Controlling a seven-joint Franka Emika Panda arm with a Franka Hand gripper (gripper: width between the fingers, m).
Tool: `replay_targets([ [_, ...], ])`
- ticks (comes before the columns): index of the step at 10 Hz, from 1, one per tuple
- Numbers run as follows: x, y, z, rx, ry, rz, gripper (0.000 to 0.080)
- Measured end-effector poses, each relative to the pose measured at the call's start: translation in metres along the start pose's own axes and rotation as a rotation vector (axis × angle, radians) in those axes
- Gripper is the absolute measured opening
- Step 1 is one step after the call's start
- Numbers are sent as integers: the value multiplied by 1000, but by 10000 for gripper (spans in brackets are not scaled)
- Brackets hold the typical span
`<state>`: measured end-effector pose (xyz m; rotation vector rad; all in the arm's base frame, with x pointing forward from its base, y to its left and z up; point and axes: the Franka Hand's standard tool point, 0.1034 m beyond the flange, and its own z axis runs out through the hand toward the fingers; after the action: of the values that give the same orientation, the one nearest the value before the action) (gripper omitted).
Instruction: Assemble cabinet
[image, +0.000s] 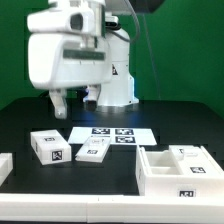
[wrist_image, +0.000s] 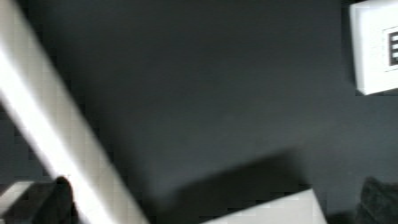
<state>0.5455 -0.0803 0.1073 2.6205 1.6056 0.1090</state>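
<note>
The cabinet (image: 160, 180) sat on the dark worktop (image: 110, 187); well apart from it, the claw (image: 72, 102) hovered, fingers spread open.

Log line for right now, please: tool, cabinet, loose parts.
tool: open, empty, above table | cabinet: on table, exterior view's right, untouched | two small tagged blocks: loose near marker board
</note>
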Motion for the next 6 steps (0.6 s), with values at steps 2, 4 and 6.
replay_targets([
  [2,3,-20,28,32,-24,9,797],
  [4,5,-25,32,28,-22,21,797],
  [6,4,-26,33,29,-24,29,797],
])
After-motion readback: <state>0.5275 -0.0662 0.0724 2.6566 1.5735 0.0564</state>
